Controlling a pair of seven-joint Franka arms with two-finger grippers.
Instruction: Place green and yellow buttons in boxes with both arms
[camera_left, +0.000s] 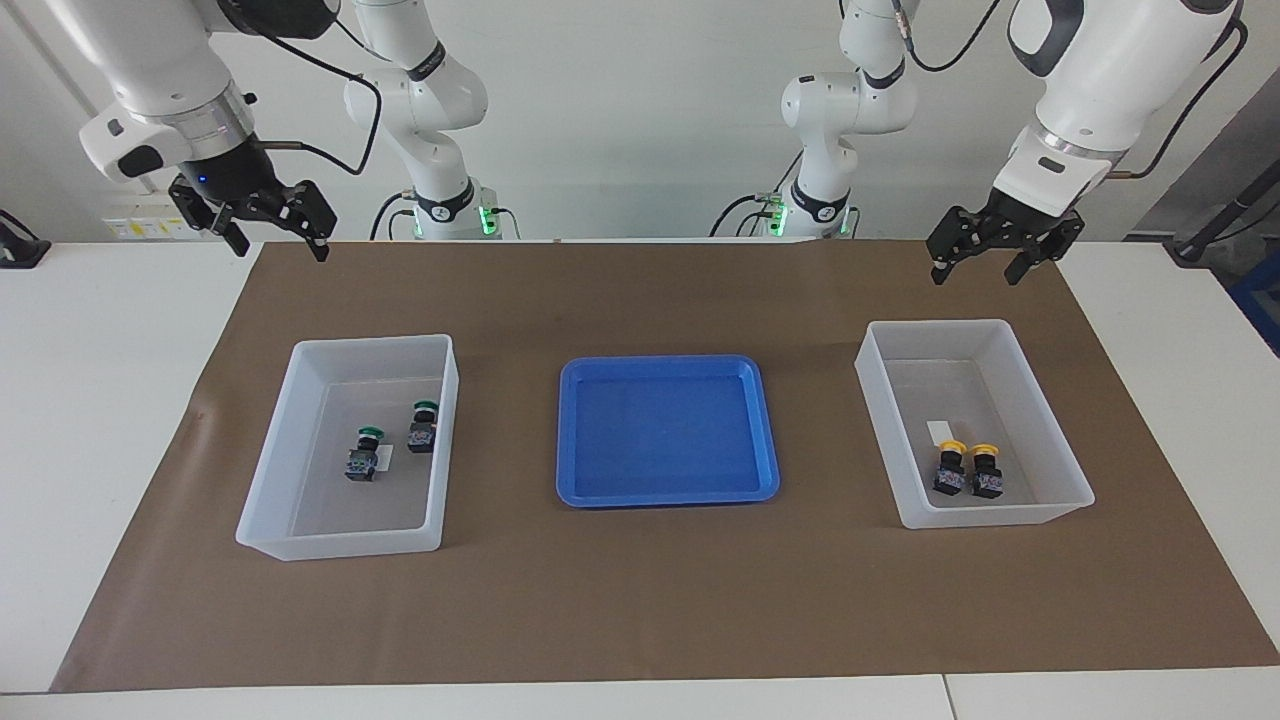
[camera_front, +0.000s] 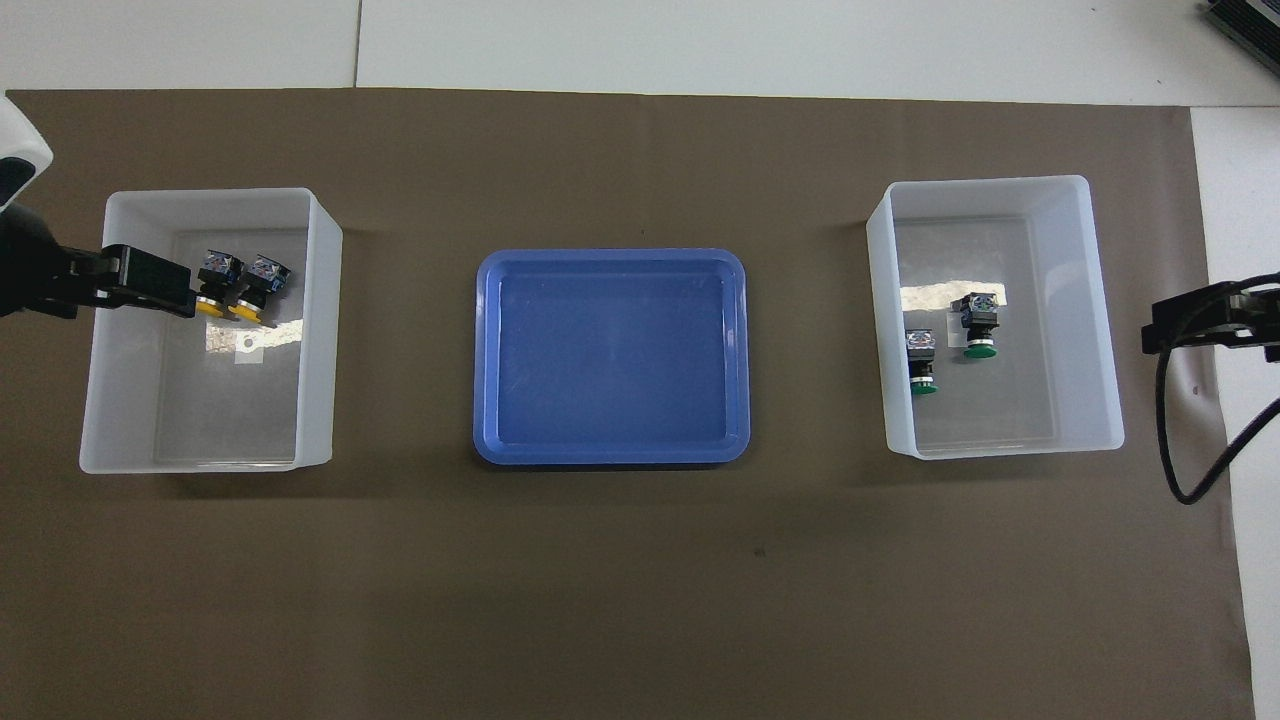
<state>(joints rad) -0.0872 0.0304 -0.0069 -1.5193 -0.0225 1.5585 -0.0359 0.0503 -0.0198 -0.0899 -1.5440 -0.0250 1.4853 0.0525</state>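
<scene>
A matte brown paper mat (camera_left: 640, 600) covers most of the smooth white table (camera_left: 100, 400). On it, toward each end, stands a rectangular bin of translucent white plastic with tall, slightly flared walls and rounded corners. The bin at the right arm's end (camera_left: 262, 480) holds two push-button switches with round green caps (camera_left: 364, 455) (camera_left: 422, 427), lying apart on its floor, one of them on a small white label. The bin at the left arm's end (camera_left: 1060, 470) holds two switches with round yellow caps (camera_left: 950, 468) (camera_left: 986, 472), side by side and touching or nearly so, in the part of the bin farther from the robots, just past a white label (camera_left: 939, 432). All four switches have blocky black-and-grey bodies. Between the bins sits a shallow glossy blue plastic tray (camera_left: 570, 440) with a raised rim and rounded corners, nothing in it.

Both white jointed arms are raised. The left gripper (camera_left: 978, 268), black, with its two fingers spread and nothing between them, hangs high over the yellow-button bin. The right gripper (camera_left: 272, 243), likewise spread and holding nothing, hangs high up, level with the middle of the green-button bin.
</scene>
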